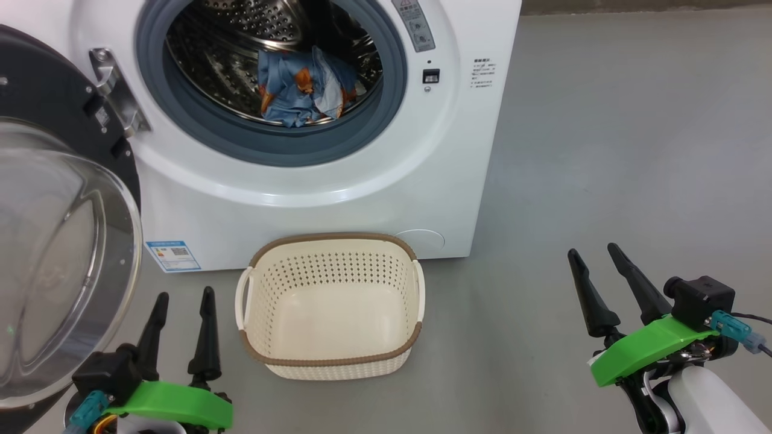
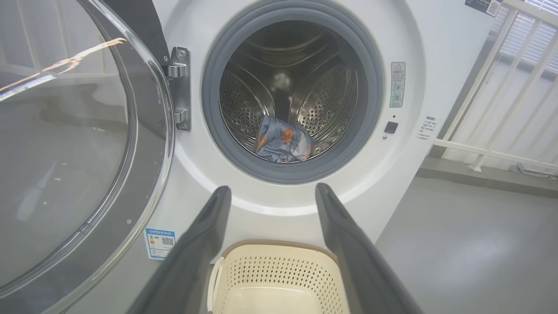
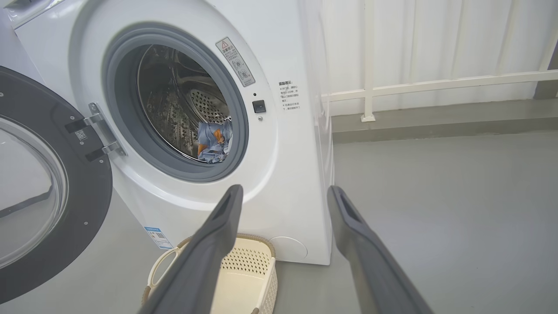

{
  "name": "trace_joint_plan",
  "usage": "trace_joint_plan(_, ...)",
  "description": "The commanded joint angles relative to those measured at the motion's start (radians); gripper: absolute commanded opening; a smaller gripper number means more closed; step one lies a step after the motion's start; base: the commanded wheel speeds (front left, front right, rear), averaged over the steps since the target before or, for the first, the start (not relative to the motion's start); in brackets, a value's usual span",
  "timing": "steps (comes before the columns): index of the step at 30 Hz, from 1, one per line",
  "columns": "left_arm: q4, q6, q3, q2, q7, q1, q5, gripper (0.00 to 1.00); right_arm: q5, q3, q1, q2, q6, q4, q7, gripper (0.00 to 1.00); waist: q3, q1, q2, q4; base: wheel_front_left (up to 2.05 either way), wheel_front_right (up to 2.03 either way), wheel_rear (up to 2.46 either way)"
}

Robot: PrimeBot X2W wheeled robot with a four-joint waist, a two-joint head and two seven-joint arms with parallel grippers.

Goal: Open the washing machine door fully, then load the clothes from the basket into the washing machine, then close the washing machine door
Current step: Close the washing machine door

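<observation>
On the head camera, the clothes [image 1: 304,90] lie in the drum [image 1: 241,30] of the washing machine [image 1: 338,181], so the basket [image 1: 332,268] just in front holds nothing. The washing machine door [image 1: 54,241] hangs wide open at left, and I judge only closing it remains. My left gripper [image 1: 185,293] and right gripper [image 1: 592,250] rest low, pointing upward, jaws apart, gripping nothing. The left wrist view looks straight into the drum, the right wrist view at a slant.

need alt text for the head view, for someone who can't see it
A white washing machine stands with its door swung open to the left and light blue clothes lying in the drum. An empty cream basket sits on the floor before it; the open left gripper and open right gripper show at the lower corners.
</observation>
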State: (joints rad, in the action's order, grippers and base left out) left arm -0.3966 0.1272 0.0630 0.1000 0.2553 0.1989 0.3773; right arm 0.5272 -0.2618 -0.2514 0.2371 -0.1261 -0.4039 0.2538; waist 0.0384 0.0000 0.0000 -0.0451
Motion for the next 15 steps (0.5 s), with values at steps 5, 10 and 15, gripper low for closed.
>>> trace_joint_plan(5,0.022,0.003,-0.017,0.020,0.006,0.007,0.009,1.00,0.008,-0.020,0.011,0.019,-0.005,0.017,0.008,1.00,-0.008,0.0000,0.0000,0.021,0.00,0.00,0.00)
trace_joint_plan(10,0.020,0.003,-0.020,0.020,0.006,0.007,0.008,1.00,0.011,-0.021,0.017,0.020,-0.005,0.016,0.008,1.00,-0.011,0.0000,0.0000,0.057,0.00,0.00,0.00)
trace_joint_plan(15,0.011,0.003,-0.034,0.017,0.006,-0.001,-0.001,1.00,0.015,-0.027,0.020,0.020,-0.005,0.014,0.008,1.00,-0.027,0.0000,0.0000,0.111,0.00,0.00,0.00)
